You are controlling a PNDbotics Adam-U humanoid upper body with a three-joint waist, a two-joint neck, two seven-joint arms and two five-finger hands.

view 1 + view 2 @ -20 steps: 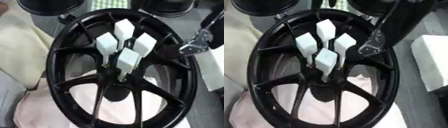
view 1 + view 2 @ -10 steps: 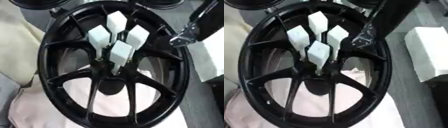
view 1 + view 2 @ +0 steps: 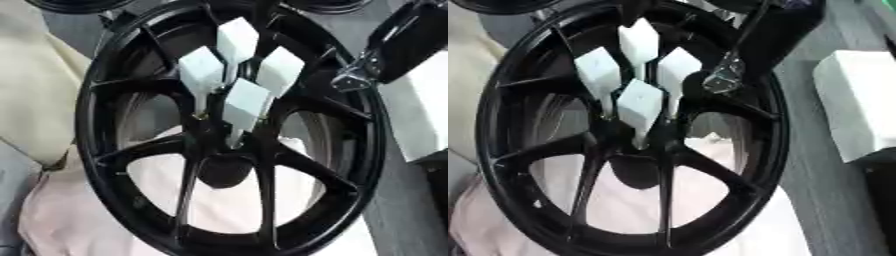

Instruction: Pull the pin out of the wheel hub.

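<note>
The four white-headed pins [image 3: 248, 99] stand clustered in the hub at the centre of the black wheel [image 3: 114, 75], upper middle of the frame, their shafts running down into the hub and their heads fanning up and away from it. My right gripper [image 3: 398, 42] comes in from the upper right, just right of the rightmost pin [image 3: 280, 71] and apart from it; I cannot tell how its fingers are set. No left gripper shows.

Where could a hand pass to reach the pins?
Crowded at the hub, where four white pins cluster. Freer: gaps between the lower spokes over pink cloth, and grey table right of the wheel.
</note>
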